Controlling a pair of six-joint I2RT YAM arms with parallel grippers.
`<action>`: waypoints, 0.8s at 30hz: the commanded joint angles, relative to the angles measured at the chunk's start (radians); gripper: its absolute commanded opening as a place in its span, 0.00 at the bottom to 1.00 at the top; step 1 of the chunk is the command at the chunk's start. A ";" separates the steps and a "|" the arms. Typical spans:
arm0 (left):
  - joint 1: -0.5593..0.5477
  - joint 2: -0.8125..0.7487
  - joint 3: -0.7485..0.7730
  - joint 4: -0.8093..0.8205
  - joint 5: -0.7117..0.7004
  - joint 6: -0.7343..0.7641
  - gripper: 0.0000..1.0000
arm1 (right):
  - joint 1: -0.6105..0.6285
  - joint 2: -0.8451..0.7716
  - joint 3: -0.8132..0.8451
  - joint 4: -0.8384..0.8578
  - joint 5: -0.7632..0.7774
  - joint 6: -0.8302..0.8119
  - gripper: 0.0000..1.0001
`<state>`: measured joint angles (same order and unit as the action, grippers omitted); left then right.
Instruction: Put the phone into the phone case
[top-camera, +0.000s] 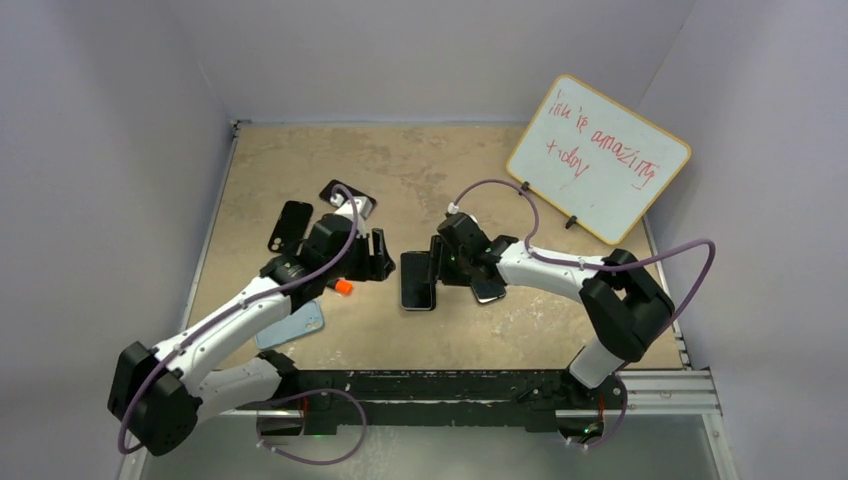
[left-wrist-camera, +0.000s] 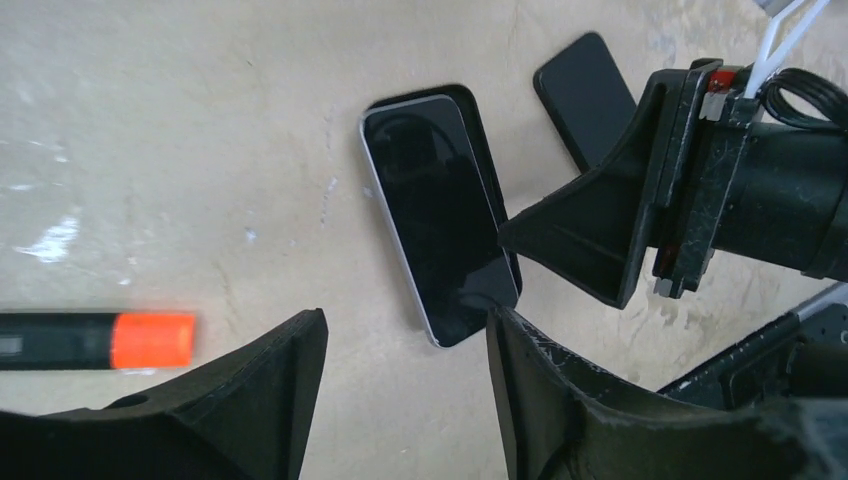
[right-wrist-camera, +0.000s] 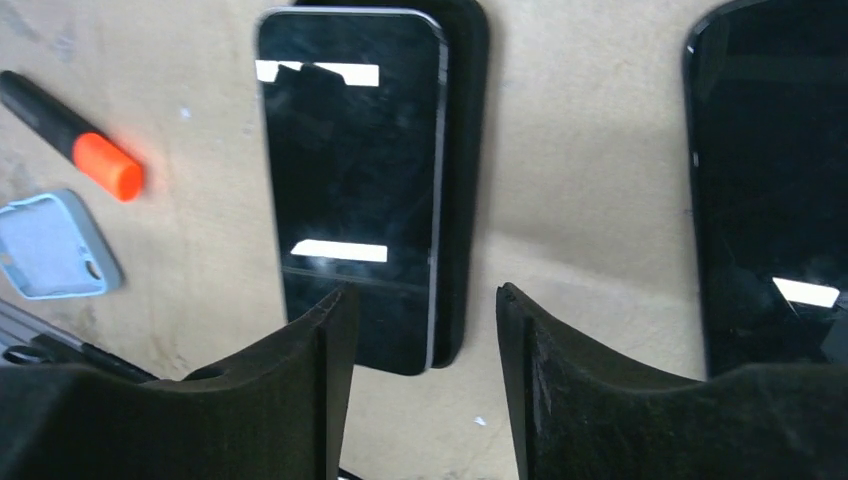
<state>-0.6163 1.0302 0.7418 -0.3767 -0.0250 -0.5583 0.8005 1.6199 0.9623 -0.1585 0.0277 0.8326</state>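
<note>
A dark phone (top-camera: 418, 280) with a silver edge lies screen-up on a black phone case (right-wrist-camera: 465, 150), shifted sideways so one long side of the case shows beside it. In the left wrist view the phone (left-wrist-camera: 440, 215) lies just ahead of my open, empty left gripper (left-wrist-camera: 408, 320), whose right finger (left-wrist-camera: 540, 380) is close to the phone's near corner. In the right wrist view the phone (right-wrist-camera: 355, 180) lies just ahead of my open, empty right gripper (right-wrist-camera: 425, 295). From above, the left gripper (top-camera: 378, 255) and right gripper (top-camera: 440, 262) flank the phone.
A second dark phone (right-wrist-camera: 770, 180) lies right of the case, under the right arm (top-camera: 488, 290). An orange-capped marker (top-camera: 343, 287) and a light blue case (top-camera: 290, 325) lie left. A black case (top-camera: 290, 226) and another device (top-camera: 347, 197) lie behind. A whiteboard (top-camera: 598, 155) leans at back right.
</note>
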 joint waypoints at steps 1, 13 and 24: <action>0.009 0.080 -0.036 0.158 0.137 -0.070 0.60 | -0.024 -0.036 -0.053 0.084 -0.058 -0.042 0.53; 0.037 0.313 -0.110 0.359 0.241 -0.084 0.41 | -0.094 -0.003 -0.142 0.261 -0.190 -0.063 0.41; 0.038 0.416 -0.115 0.442 0.227 -0.043 0.31 | -0.102 0.051 -0.137 0.271 -0.186 -0.076 0.37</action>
<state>-0.5835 1.4170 0.6323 -0.0032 0.1951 -0.6315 0.7044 1.6646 0.8238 0.0944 -0.1501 0.7807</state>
